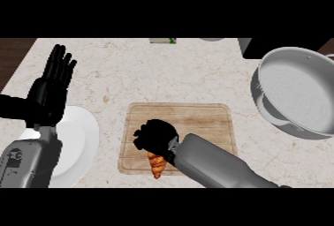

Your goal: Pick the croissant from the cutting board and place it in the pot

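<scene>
The pale marble counter point(169, 75) fills the whole view, and the biggest thing on it is the grey metal pot point(297, 88), sitting at the far right with its open mouth tipped toward us and nothing in it. Over on the left lies a white plate point(78, 141), partly covered by the left forearm; the left hand point(52, 88) stands above it with its fingers straight up and spread, resting there and holding nothing. In the middle, closer to the near edge, is the wooden cutting board point(189, 119), and the right forearm slants across its lower right corner from below. The right hand point(155, 134) is down on the board's left half, its fingers bent downward over the upper end of the croissant point(157, 165), so they look closed around that end, though the hand hides just how they meet it. The croissant is on the board, at its near left edge, its long axis running nearly straight toward us, with the tapered tip poking out below the hand. The right hand is plainly the nearer one, and the pot lies well apart, up and to the right, so I'd judge the carry must sweep that way across the board.
</scene>
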Tool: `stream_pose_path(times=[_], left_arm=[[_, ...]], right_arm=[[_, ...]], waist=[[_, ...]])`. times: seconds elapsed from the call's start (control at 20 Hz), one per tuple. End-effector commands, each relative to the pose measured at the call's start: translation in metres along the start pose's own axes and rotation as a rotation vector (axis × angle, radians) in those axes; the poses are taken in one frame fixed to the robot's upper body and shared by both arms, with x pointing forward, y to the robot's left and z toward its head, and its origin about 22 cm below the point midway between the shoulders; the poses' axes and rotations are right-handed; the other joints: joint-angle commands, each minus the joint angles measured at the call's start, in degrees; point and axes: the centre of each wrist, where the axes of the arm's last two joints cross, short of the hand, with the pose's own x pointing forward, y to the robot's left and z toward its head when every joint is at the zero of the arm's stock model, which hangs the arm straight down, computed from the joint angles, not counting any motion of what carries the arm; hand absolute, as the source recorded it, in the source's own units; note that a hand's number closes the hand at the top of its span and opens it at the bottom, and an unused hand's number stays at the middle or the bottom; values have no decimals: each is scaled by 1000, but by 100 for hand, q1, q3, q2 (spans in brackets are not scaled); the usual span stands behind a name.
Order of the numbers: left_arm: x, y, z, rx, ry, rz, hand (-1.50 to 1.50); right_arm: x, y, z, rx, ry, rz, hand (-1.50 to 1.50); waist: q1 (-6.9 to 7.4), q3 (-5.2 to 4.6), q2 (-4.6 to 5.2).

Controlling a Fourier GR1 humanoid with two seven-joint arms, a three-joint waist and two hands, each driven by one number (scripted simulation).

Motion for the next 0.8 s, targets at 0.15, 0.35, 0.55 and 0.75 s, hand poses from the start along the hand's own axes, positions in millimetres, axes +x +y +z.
stream_pose_path(times=[0.15,0.35,0.55,0.75], left_arm=[[-7,-5,3,10,19,17,0],[-2,7,6,1,-8,7,0],[-2,7,8,14,-9,2,0],[-6,1,7,-16,-9,10,0]], right_arm=[[14,15,-9,-14,-49,33,150],[-40,-28,1,-266,427,-170,150],[-85,-53,22,-468,789,-376,150],[-90,-100,26,-683,1034,-486,150]], waist=[[-20,-9,106],[42,-6,166],[-43,3,189],[183,-19,213]])
